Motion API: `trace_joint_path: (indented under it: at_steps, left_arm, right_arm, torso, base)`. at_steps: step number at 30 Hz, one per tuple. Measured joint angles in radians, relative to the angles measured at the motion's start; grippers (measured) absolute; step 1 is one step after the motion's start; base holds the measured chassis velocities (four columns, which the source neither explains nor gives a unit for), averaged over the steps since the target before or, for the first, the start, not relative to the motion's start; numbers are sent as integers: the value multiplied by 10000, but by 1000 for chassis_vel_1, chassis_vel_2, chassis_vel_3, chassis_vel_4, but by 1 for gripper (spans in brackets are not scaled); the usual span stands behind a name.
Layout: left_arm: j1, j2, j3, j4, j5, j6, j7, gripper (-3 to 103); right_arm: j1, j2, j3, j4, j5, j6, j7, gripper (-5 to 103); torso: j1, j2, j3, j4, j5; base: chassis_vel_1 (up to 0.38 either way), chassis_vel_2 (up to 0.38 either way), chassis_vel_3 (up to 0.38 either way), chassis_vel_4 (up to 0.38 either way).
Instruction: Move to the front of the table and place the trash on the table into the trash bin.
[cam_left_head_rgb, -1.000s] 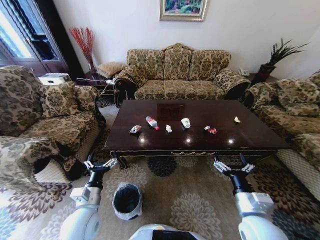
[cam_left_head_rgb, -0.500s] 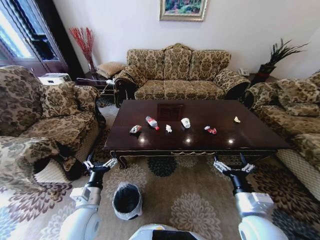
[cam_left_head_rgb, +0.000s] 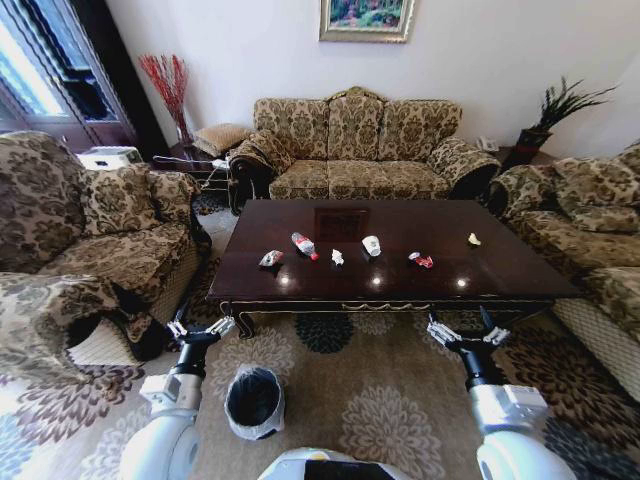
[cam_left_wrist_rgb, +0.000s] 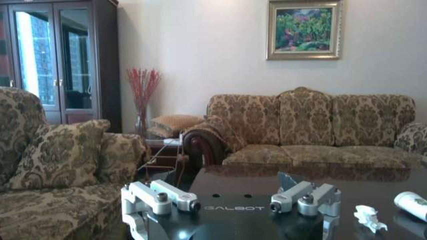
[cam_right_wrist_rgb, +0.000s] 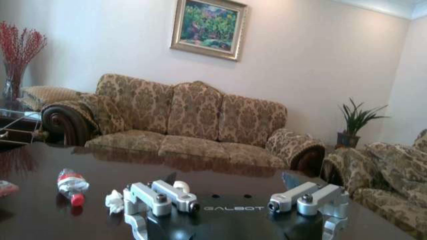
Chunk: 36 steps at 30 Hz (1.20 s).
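The dark glossy table (cam_left_head_rgb: 500, 270) stands ahead of me, in front of the sofa. Trash lies in a row on it: a red wrapper (cam_left_head_rgb: 270, 258), a crushed bottle (cam_left_head_rgb: 304, 245) with a red cap, crumpled paper (cam_left_head_rgb: 337, 257), a white cup (cam_left_head_rgb: 371, 245), another red wrapper (cam_left_head_rgb: 421, 260) and a pale yellowish scrap (cam_left_head_rgb: 473, 239). The black trash bin (cam_left_head_rgb: 254, 400) with its white liner sits on the rug near my left arm. My left gripper (cam_left_head_rgb: 200, 328) and right gripper (cam_left_head_rgb: 467, 335) hover open and empty short of the table's front edge. The right wrist view shows the bottle (cam_right_wrist_rgb: 70, 185) and paper (cam_right_wrist_rgb: 115, 200).
Patterned armchairs flank the table, one on the left (cam_left_head_rgb: 90, 240) and one on the right (cam_left_head_rgb: 590, 220). A sofa (cam_left_head_rgb: 355, 150) stands behind it. The floral rug (cam_left_head_rgb: 370, 400) between me and the table is open floor apart from the bin.
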Motion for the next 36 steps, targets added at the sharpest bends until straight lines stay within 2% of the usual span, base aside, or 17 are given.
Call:
trace_joint_path:
  at_steps: [3, 4, 5, 7, 13, 17, 18, 20, 21, 24, 25, 26, 27, 30, 31, 33, 36]
  left_arm:
    - [-148, 121, -92, -100, -63, 160, -86, 100]
    - [-250, 199, -186, -223, -53, 322, -147, 100]
    - [-292, 227, -203, -242, -180, 389, -183, 100]
    - [-335, 273, -201, -246, -428, 306, -197, 100]
    - [-314, 272, -261, -161, -473, 225, 121, 100]
    - [-302, 260, -292, 221, -308, 608, 235, 100]
    - [-385, 283, -284, 837, -300, 778, 365, 100]
    - [-600, 330, -181, 1983, -243, 684, 452, 100]
    - [-600, 330, -181, 1983, -243, 684, 452, 100]
    - [-999, 243, -12, 4152, 219, 56, 625, 100]
    - [-1115, 217, 41, 4666, 255, 11, 647, 100]
    - [-1115, 217, 41, 4666, 255, 11, 647, 100]
    - [-1276, 176, 121, 5338, 326, -66, 708, 100]
    - [-1951, 91, 220, 7087, 682, -430, 821, 100]
    - [-1951, 91, 220, 7087, 682, -430, 821, 100]
    - [-2465, 92, 260, 8176, 875, -587, 888, 100]
    - [-3008, 135, 298, 9160, 1082, -655, 1119, 100]
  right_arm:
    - [26, -3, 134, 28, 40, -115, -62, 100]
    - [52, -5, 557, 102, 38, -355, -185, 100]
    - [49, -4, 738, 142, 34, -492, -307, 100]
    - [48, 4, 794, 168, 57, -564, -361, 100]
    - [117, 46, 756, 165, 267, -476, -486, 100]
    - [105, 72, 731, 52, 302, -388, -486, 100]
    - [81, 99, 731, -11, 308, -310, -491, 100]
    - [22, 164, 735, -46, 327, -181, -506, 100]
    - [22, 164, 735, -46, 327, -181, -506, 100]
    - [-88, 233, 791, 4, 449, -80, -537, 100]
    - [-100, 232, 809, -1, 473, -66, -539, 100]
    - [-100, 232, 809, -1, 473, -66, -539, 100]
    - [-108, 216, 819, -28, 479, -47, -539, 100]
    - [-79, 121, 761, -134, 469, -31, -541, 100]
    - [-79, 121, 761, -134, 469, -31, -541, 100]
    - [-19, -22, 694, -142, 461, -131, -543, 100]
    - [34, -208, 648, -143, 466, -290, -524, 100]
  torso:
    - [0, 0, 0, 4, 2]
    - [0, 1, 0, -5, 0]
    - [0, 0, 0, -1, -3]
    - [0, 0, 0, -3, 1]
    - [0, 0, 0, 0, 0]
    - [0, 0, 0, 1, 4]
    - [0, 0, 0, 2, 3]
    - [0, 0, 0, -2, -1]
    - [0, 0, 0, -2, -1]
    - [1, 0, 0, 3, -3]
    - [0, 0, 0, -2, 2]
    - [0, 0, 0, -2, 2]
    - [0, 1, 0, 4, 0]
    - [-1, 0, 0, 0, 0]
    - [-1, 0, 0, 0, 0]
    - [1, 0, 1, 0, -5]
    - [0, 0, 1, 0, 2]
  base:
    - [0, 0, 0, 0]
    - [0, 0, 0, 0]
    - [0, 0, 0, 0]
    - [0, 0, 0, 0]
    - [0, 0, 0, 0]
    - [0, 0, 0, 0]
    - [0, 0, 0, 0]
    - [0, 0, 0, 0]
    - [0, 0, 0, 0]
    - [0, 0, 0, 0]
    - [0, 0, 0, 0]
    - [0, 0, 0, 0]
    - [0, 0, 0, 0]
    - [0, 0, 0, 0]
    - [0, 0, 0, 0]
    - [0, 0, 0, 0]
    - [0, 0, 0, 0]
